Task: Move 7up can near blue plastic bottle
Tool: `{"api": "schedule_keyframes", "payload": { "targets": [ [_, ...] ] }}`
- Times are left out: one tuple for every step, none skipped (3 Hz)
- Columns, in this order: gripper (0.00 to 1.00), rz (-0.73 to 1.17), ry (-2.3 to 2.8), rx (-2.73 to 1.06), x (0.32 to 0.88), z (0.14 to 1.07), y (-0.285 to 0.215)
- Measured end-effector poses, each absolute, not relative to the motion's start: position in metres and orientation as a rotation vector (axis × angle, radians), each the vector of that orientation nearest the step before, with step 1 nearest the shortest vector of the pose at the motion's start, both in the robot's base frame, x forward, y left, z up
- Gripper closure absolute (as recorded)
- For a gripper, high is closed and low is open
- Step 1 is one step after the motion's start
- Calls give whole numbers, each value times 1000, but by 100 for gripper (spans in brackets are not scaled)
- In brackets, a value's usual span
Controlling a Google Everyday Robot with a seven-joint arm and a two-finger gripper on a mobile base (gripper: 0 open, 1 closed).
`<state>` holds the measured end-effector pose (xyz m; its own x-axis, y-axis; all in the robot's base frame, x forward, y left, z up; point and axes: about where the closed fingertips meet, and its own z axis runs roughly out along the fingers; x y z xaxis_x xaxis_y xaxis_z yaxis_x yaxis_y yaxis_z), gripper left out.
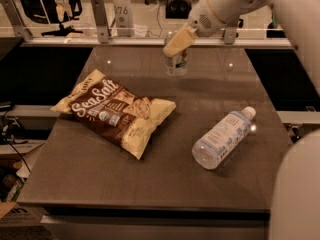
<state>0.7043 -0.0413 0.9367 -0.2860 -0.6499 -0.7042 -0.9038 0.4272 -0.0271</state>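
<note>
The 7up can (pixel 177 64), small and silvery with a faint green mark, is held upright just above the far part of the brown table (pixel 200 91), slightly right of the middle. My gripper (pixel 178 43) holds it from the upper right with its cream fingers (pixel 175 40) around the can's top, which they hide. The blue plastic bottle (pixel 222 138), clear with a pale label and a white cap, lies on its side at the front right of the table. It is well apart from the can, with the cap pointing to the far right.
A brown and cream Sea Salt chip bag (pixel 116 111) lies flat at the left middle of the table. A metal rail with posts (pixel 100 19) runs behind the far edge. My white arm (pixel 300 184) fills the right side of the view.
</note>
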Motion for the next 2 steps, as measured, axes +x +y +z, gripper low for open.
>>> {"api": "schedule_keyframes", "payload": {
  "targets": [
    [100,530,2046,-1295,673,947,-62],
    [100,555,2053,-1284,644,950,-77]
  ]
}}
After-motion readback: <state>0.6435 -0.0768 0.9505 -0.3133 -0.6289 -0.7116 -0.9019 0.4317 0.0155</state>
